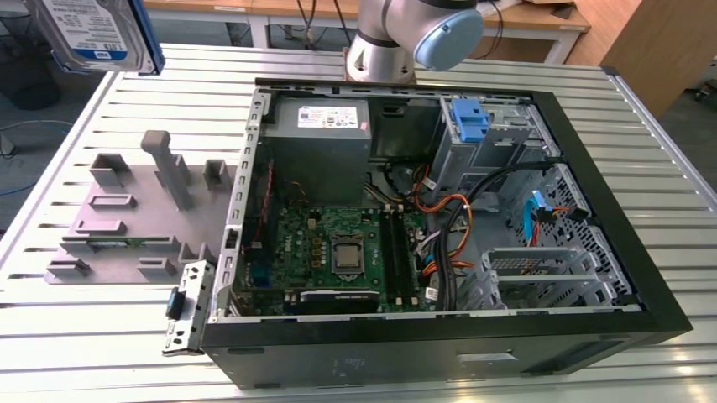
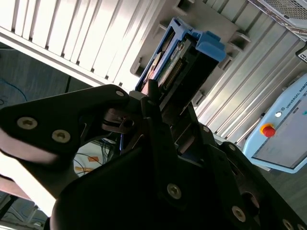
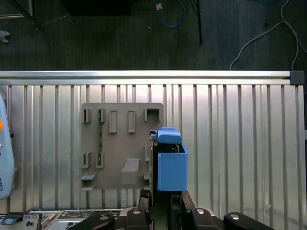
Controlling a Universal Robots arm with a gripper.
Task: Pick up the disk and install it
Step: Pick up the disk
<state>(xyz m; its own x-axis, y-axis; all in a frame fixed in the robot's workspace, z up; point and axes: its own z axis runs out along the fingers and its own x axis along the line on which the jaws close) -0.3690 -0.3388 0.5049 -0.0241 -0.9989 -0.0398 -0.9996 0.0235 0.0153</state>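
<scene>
Silver with a white-and-blue label, the disk [image 1: 96, 34] is raised clear of the slatted metal table [image 1: 90, 353] at the exterior view's upper left, well apart from the open computer case [image 1: 336, 353]. A grey fixture plate [image 1: 134, 214] lies on the table just beside the case, on the exterior view's left. In the second wrist view, the gripper [image 2: 156, 103] has its 2 black jaws closed on 1 end of the disk, whose blue carrier rails [image 2: 210, 47] point away from it. In the first wrist view, the disk stands on edge above the fixture plate's border.
</scene>
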